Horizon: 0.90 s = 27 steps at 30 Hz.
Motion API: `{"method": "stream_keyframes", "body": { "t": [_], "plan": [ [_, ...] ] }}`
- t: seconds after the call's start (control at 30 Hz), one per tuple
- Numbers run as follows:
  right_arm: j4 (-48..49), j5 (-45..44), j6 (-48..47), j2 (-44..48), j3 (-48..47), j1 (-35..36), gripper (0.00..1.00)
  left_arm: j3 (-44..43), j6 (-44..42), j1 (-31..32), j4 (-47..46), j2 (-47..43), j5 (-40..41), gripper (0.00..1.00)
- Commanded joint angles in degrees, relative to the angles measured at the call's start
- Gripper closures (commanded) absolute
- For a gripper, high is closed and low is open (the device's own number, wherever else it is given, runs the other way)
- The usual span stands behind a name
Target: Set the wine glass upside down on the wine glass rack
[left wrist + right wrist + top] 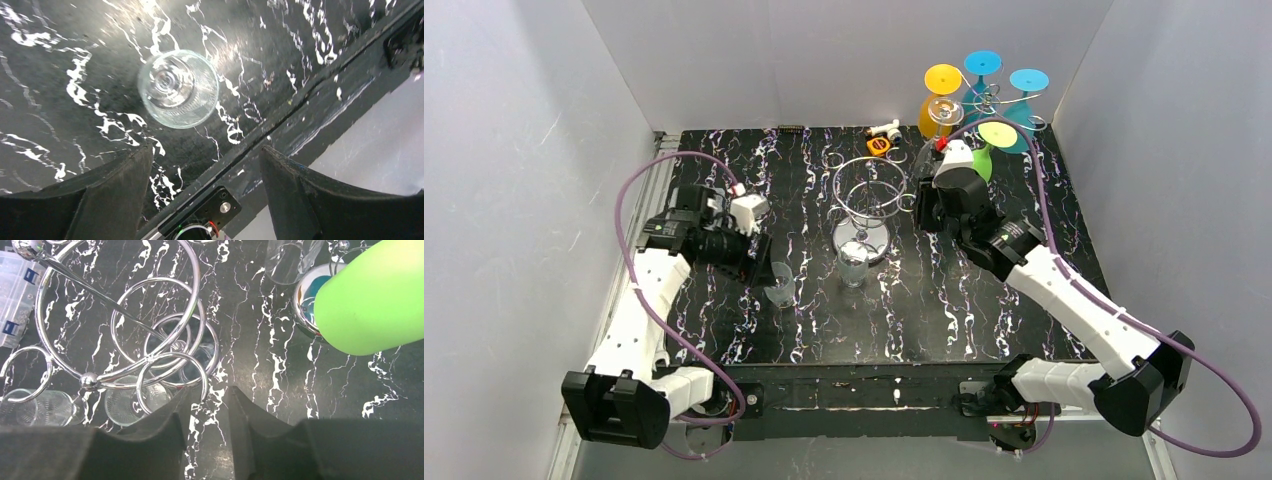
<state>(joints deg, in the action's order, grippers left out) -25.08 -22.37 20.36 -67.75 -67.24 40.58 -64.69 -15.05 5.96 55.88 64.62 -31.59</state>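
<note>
Top external view gives me the black marbled table (pixel 984 300) first, then two wire racks: a bare chrome rack (pixel 874 240) mid-table and a far rack (pixel 989 100) at the back right carrying coloured glasses (pixel 983 63) foot-up. My right arm reaches up beside that far rack. My right claw (pixel 227 400) has its fingers a narrow gap apart with nothing between them, and the green glass (pixel 375 305) sits off to its side, clear of the fingers. The piece I judge comes next is the clear wine glass (pixel 779 283), standing upright on the table left of the bare chrome rack, long axis vertical, mouth up. My left claw (pixel 205 155) is spread wide and empty just beside it. In the left wrist view the glass lies ahead of the fingertips, not between them, so my left arm is much the nearer. A second clear glass (pixel 854 265) stands just in front of the bare rack's base and could crowd the approach. Small orange-and-white oddments (pixel 882 140) lie at the back edge.
</note>
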Motion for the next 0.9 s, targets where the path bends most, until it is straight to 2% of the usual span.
{"method": "stream_keyframes", "body": {
  "t": [0.0, 0.07, 0.27, 0.4, 0.5, 0.67, 0.87],
  "plan": [
    [3.63, -0.25, 0.09, 2.07, 0.57, -0.06, 0.53, 4.35, -1.98, 4.02, -1.19, -0.16, 1.98, 0.24],
    [3.86, 0.06, 0.13, 2.3, 0.62, -0.06, 0.5, 5.1, -1.85, 4.76, -2.62, 0.69, 3.39, 0.24],
    [3.59, 1.3, 0.44, 3.08, -0.23, -0.06, 0.5, 3.56, -2.84, 4.93, -5.43, 4.03, 9.44, 0.27],
    [2.84, 3.23, 1.2, 3.92, -0.74, -0.06, 0.5, 3.52, -3.59, 4.94, -5.79, 5.4, 9.23, 0.29],
    [1.92, 4.74, 1.97, 5.23, -0.92, -0.02, 0.46, 4.76, -3.27, 4.98, -6.51, 6.78, 8.28, 0.36],
    [-0.14, 8.26, 3.05, 8.01, -1.93, 0.16, 0.34, 6.6, -3.04, 5.03, -9.62, 9.03, 6.78, 0.49],
    [-2.61, 10.36, 2.99, 8.37, -4.96, 0.2, 0.32, 6.92, -3.21, 5.09, -11.64, 12.78, 6.56, 0.66]
  ]
}}
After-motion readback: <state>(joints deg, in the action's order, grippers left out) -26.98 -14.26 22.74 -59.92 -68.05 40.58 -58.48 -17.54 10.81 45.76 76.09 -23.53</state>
